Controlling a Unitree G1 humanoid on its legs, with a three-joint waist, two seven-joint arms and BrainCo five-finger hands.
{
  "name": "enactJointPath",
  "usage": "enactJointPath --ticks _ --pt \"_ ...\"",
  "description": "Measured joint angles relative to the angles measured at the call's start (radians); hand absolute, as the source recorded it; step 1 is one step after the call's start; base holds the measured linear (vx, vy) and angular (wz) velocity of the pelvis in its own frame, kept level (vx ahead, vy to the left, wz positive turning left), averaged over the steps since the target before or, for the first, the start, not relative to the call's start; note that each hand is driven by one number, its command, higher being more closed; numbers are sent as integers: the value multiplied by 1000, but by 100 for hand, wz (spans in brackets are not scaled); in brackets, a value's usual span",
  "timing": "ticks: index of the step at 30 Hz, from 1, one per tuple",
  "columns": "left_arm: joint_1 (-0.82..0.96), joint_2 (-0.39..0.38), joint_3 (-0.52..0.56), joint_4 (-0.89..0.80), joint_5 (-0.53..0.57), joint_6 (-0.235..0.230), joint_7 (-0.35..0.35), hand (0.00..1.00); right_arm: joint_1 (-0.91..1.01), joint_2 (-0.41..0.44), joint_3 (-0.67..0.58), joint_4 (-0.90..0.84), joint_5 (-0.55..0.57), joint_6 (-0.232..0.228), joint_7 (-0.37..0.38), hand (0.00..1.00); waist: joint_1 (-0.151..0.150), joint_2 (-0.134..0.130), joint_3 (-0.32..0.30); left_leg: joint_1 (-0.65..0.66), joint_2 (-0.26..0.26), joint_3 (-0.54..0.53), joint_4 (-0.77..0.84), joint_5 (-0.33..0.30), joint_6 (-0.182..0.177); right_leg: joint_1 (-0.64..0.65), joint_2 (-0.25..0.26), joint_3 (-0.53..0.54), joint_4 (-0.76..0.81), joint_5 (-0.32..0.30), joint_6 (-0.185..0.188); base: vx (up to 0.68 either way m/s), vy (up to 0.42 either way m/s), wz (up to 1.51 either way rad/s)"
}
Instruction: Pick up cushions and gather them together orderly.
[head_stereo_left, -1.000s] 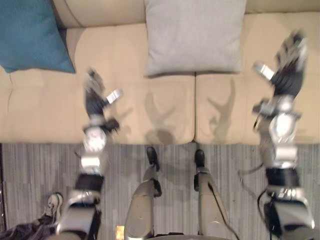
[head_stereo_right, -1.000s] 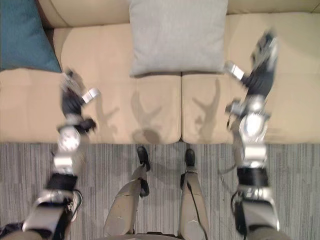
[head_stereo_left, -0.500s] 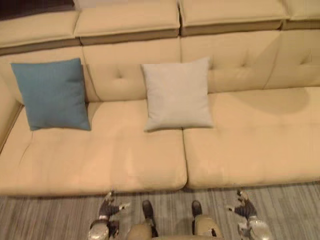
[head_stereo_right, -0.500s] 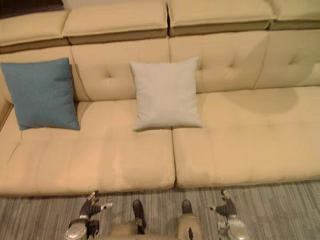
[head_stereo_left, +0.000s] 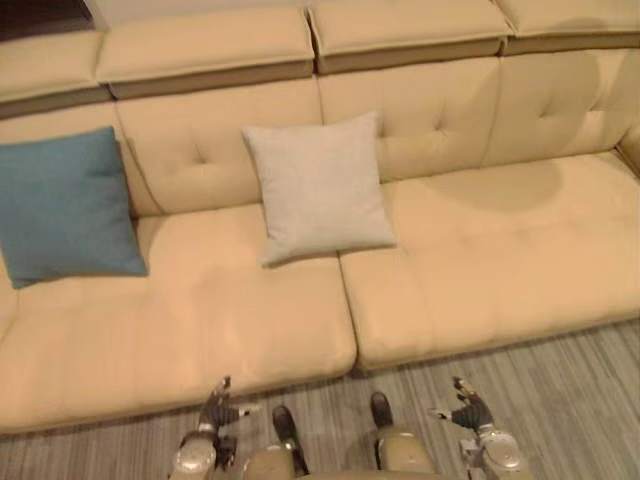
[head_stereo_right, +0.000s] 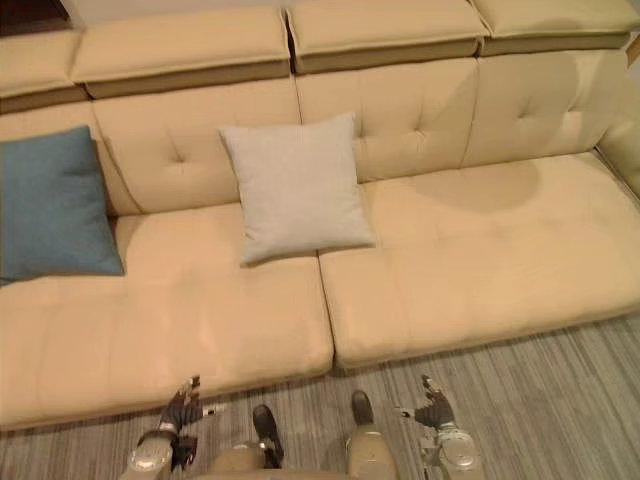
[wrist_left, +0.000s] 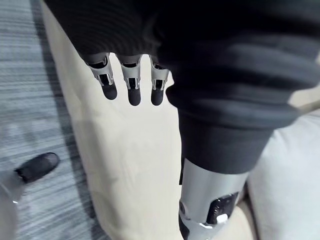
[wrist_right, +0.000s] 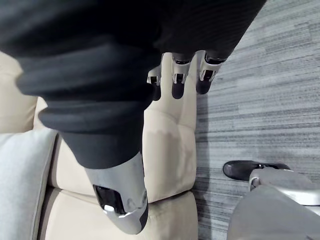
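Both arms pulled back: left hand (head_stereo_left: 215, 408) and right hand (head_stereo_left: 462, 408) now wide, empty. Targets: square light-grey fabric cushion (head_stereo_left: 318, 187) well ahead between them, square teal fabric cushion (head_stereo_left: 62, 208) far ahead-left of left hand. Nothing gathered yet.

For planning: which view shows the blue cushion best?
Left eye view: the square teal-blue fabric cushion leans almost whole on the beige sofa. Right eye view crops more of it; wrist views face the seat.
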Motion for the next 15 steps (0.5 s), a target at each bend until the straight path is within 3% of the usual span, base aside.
enactJointPath --ticks 1,2,3,4,5,6,7,8,9,11,13,14,15 --pt "0 -1 -9 -38 0 -3 0 0 29 5 27 -23 18 0 0 0 -5 -8 4 3 -1 -29 29 -4 0 -33 -17 -32 299 -83 -7 -53 -128 62" --pt "1 -4 -17 -55 0 -2 0 0 38 5 54 -29 21 -1 0 0 -4 -26 -4 1 -8 -48 50 -4 0 -25 -34 -29 453 -108 18 -69 -169 65" --pt "4 -4 -22 -64 0 -2 1 0 44 4 71 -30 21 -1 0 0 -1 -36 -11 -9 -10 -51 66 -3 -2 -14 -45 -27 500 -108 24 -91 -196 46" --pt "3 -4 -22 -70 0 -1 2 0 34 3 84 -33 22 -3 0 0 11 -57 -16 -33 -14 -61 99 2 -9 10 -60 -26 474 -119 51 -178 -239 5" --pt "-8 -30 -22 -69 0 9 3 0 10 -12 81 -37 23 -2 0 0 32 -31 -17 -58 11 -69 100 17 -26 21 -34 -48 401 -148 70 -201 -232 -23" --pt "-4 -53 -26 -70 -1 12 2 0 3 -20 74 -49 24 -2 -1 0 53 0 -21 -76 37 -73 87 26 -29 32 -11 -63 329 -158 66 -253 -260 -52" --pt "3 -66 -31 -79 -1 10 3 0 -9 -30 67 -62 29 -6 -3 0 67 24 -23 -95 54 -69 75 61 -40 51 1 -83 266 -211 49 -233 -254 -29" --pt "-2 -65 -33 -77 -1 12 4 0 -16 -28 67 -70 34 -9 -5 0 62 12 -13 -120 54 -69 76 79 -55 53 -8 -94 229 -276 10 -301 -331 -1" --pt "-9 -66 -35 -77 -1 13 5 0 -24 -31 67 -67 34 -7 -6 0 54 23 -10 -147 60 -82 72 105 -59 54 6 -113 194 -302 -26 -282 -299 21" --pt "-4 -66 -35 -77 -3 13 5 0 -27 -37 64 -68 47 -6 -8 0 42 56 -6 -150 88 -109 10 132 -78 56 32 -156 153 -293 -55 -242 -148 29" --pt "-6 -65 -34 -78 -3 13 5 0 -3 -23 24 -65 62 -3 -22 0 31 30 7 -141 69 -107 83 98 -71 60 -2 -207 144 -273 -87 -328 -80 55" --pt "-2 -64 -33 -80 -3 12 5 0 7 -18 0 -64 63 1 -25 0 24 11 8 -142 43 -112 205 18 -57 59 -26 -221 136 -258 -89 -323 -85 44" --pt "9 -64 -32 -81 -3 12 5 0 10 -21 -11 -64 63 2 -25 0 20 11 8 -142 34 -126 291 -56 -54 57 -31 -222 113 -235 -85 -231 -36 26"
